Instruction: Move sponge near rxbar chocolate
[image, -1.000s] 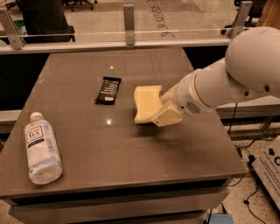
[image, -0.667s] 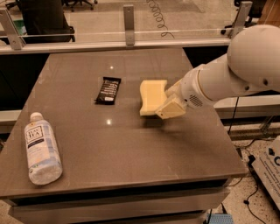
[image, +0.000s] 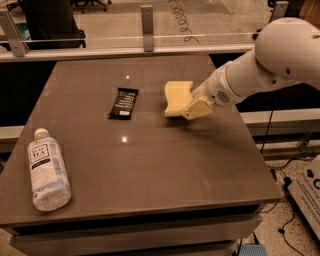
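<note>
Since a second ago the sponge (image: 177, 96) has travelled with the gripper (image: 196, 107) toward the table's far side, ending level with the rxbar chocolate (image: 123, 103), which has not shifted. Nearest the camera, a clear white-labelled bottle (image: 47, 171) lies on its side at the front left of the grey-brown table (image: 165, 175). At mid-table the sponge sits near the bar's right, with bare top between them. The gripper is clamped on the sponge's right edge. The carry looks almost finished. The next move probably calls for lowering the sponge flat and letting go, perhaps after a slight nudge leftward. Beyond the table runs a metal rail (image: 125, 51) with glass panels, and behind it a dark chair (image: 50, 20).
</note>
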